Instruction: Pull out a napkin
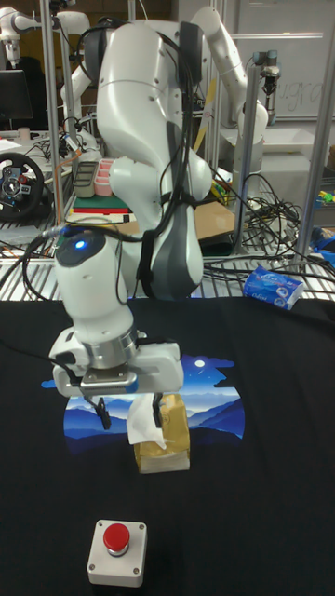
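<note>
A tan napkin box (172, 436) rests on the black tablecloth, on a mat printed with blue mountains. A white napkin (143, 424) sticks up out of the box's top at its left end. My gripper (128, 415) hangs just above the box's left side and points down. Its two black fingers (101, 413) stand wide apart, so it is open. The napkin lies between them, close against the right finger, and nothing is clamped.
A grey box with a red button (116, 539) sits near the front edge of the table. A blue tissue packet (274, 286) lies at the back right. The blue mountain mat (219, 396) spreads under the box. Cluttered shelves and cables stand behind the table.
</note>
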